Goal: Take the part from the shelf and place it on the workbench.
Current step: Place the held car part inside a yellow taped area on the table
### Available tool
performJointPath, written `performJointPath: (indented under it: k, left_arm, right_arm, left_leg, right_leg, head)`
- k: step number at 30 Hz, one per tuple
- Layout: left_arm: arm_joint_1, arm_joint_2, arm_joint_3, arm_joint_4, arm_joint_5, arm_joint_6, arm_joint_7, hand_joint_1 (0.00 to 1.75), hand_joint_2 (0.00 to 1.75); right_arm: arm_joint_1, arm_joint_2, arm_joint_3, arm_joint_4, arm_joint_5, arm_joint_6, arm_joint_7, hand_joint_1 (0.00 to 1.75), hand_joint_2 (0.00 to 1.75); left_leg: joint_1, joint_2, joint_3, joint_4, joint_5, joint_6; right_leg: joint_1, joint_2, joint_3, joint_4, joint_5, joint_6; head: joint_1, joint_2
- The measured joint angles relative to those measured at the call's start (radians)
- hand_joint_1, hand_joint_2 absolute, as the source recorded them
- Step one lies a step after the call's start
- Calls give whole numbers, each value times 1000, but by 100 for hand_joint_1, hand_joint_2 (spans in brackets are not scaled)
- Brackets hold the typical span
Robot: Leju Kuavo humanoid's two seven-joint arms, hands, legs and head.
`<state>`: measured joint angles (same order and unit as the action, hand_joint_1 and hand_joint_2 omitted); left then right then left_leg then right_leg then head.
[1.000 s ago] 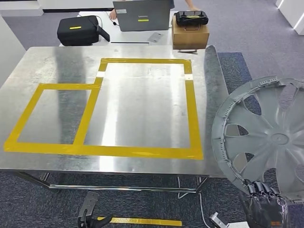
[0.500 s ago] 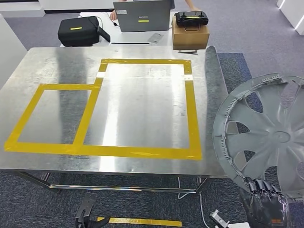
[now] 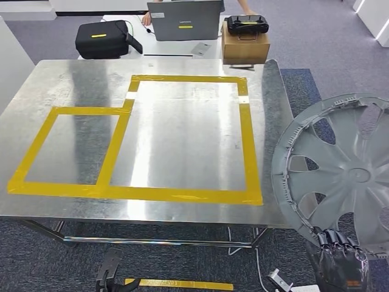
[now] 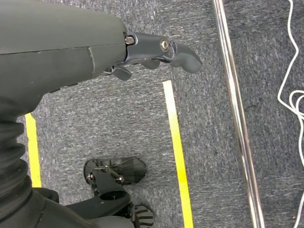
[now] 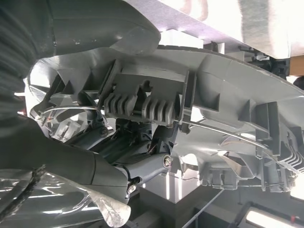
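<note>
A large grey hubcap (image 3: 341, 176) with curved spokes hangs at the right of the head view, beside the workbench's right edge. My right hand (image 3: 338, 258) grips its lower rim from below, dark fingers curled over the edge. Up close, the right wrist view shows the hubcap's ribbed inner rim (image 5: 186, 114) with my right hand (image 5: 118, 156) clamped on it. The metal workbench (image 3: 68, 79) carries two joined squares of yellow tape (image 3: 183, 194). My left hand (image 4: 157, 50) hangs over the carpet, fingers loosely extended, holding nothing.
Behind the workbench stands a white table with a black case (image 3: 103, 38), a grey laptop (image 3: 186, 19) and a cardboard box (image 3: 245, 45) topped by a black controller. A person's hand (image 3: 146, 18) rests by the laptop. White cables (image 4: 292, 99) and a yellow floor stripe (image 3: 183, 283) lie below.
The whole picture has shifted slightly, so the camera moved. The hubcap stays in my right hand at about the same place beside the bench.
</note>
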<state>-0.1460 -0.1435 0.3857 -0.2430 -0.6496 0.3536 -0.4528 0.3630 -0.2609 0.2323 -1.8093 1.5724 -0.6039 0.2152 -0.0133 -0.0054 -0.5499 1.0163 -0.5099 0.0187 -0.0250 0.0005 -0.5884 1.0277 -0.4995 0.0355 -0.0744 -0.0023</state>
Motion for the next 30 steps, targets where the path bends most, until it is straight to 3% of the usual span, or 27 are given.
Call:
performJointPath:
  k: [11,18,25,30]
  left_arm:
    - [1,2,0,0,-12,-11,10,0,175]
    - [0,3,-12,0,-57,-47,41,0,175]
    - [-19,0,-51,0,-111,-72,75,0,175]
    - [-26,-3,-75,0,-127,-81,80,0,175]
  right_arm:
    - [-17,0,2,2,-14,0,-6,175,175]
    - [-94,-10,8,33,-189,12,-76,175,175]
    - [-303,-20,5,198,-317,83,-217,175,175]
    - [-446,-20,8,326,-337,95,-250,175,175]
  left_leg:
    - [0,0,0,0,0,0]
    - [0,0,0,0,0,0]
    - [0,5,0,2,1,1]
    - [0,3,0,3,3,2]
  right_leg:
    - [0,0,0,0,0,1]
    - [0,0,1,0,1,1]
    - [0,7,0,0,5,3]
    - [0,4,0,0,6,4]
  head:
    - [0,0]
    - [0,0]
    - [0,0]
    - [0,0]
